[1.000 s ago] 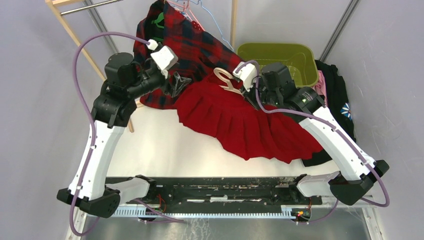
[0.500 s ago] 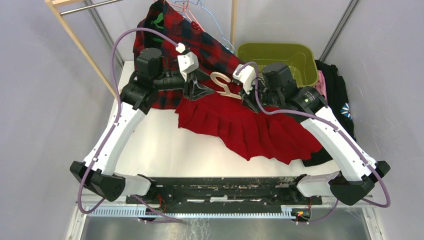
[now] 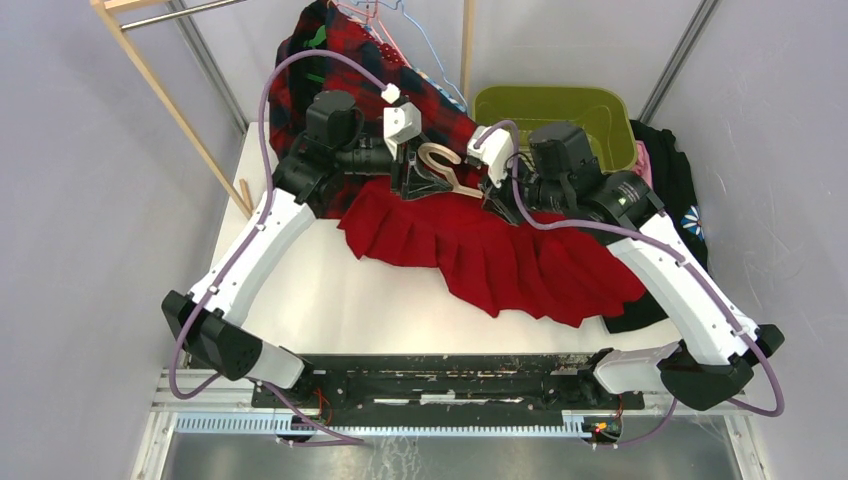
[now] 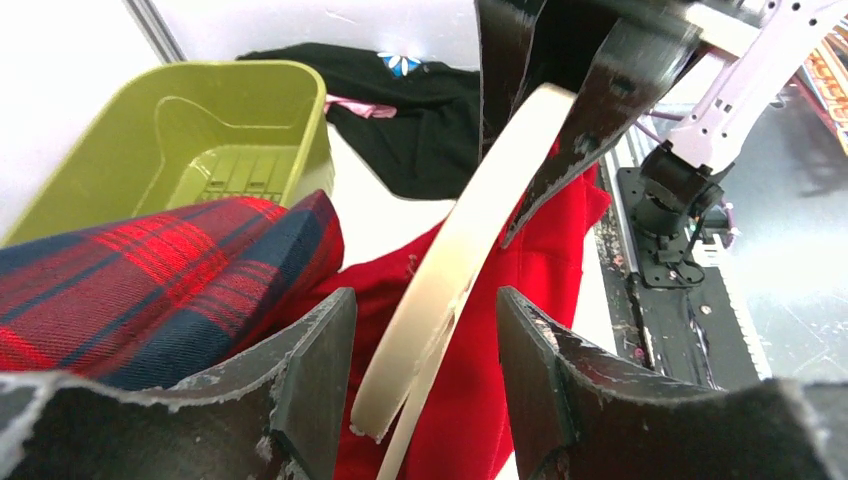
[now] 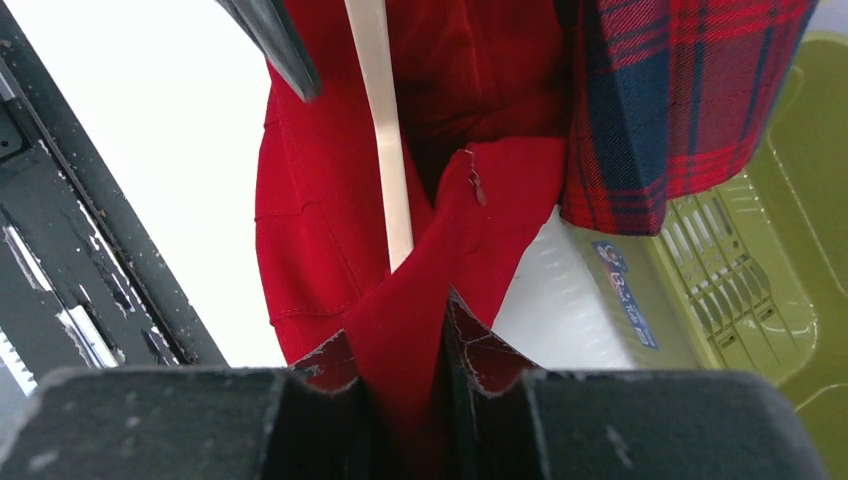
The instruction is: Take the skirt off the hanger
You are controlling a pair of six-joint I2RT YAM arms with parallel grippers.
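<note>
A red pleated skirt point(image 3: 500, 255) hangs from my right gripper above the white table, its waist still round a pale wooden hanger point(image 3: 447, 170). My left gripper point(image 3: 415, 180) is open, and the hanger's arm point(image 4: 450, 270) passes between its fingers without being gripped. My right gripper point(image 3: 497, 195) is shut on a fold of the skirt's waistband point(image 5: 405, 330), just beside the hanger's arm point(image 5: 385, 140). The skirt also shows in the left wrist view point(image 4: 500, 340).
A red and navy plaid garment point(image 3: 350, 90) hangs on the wooden rack at the back, close behind both grippers. A green bin point(image 3: 565, 115) stands at the back right, with black clothes point(image 3: 670, 185) beside it. Wire hangers point(image 3: 400, 20) hang on the rack.
My left arm has swung right from the plaid garment and now straddles the hanger with open fingers. The skirt's left edge has shifted slightly. The right gripper has kept its hold.
</note>
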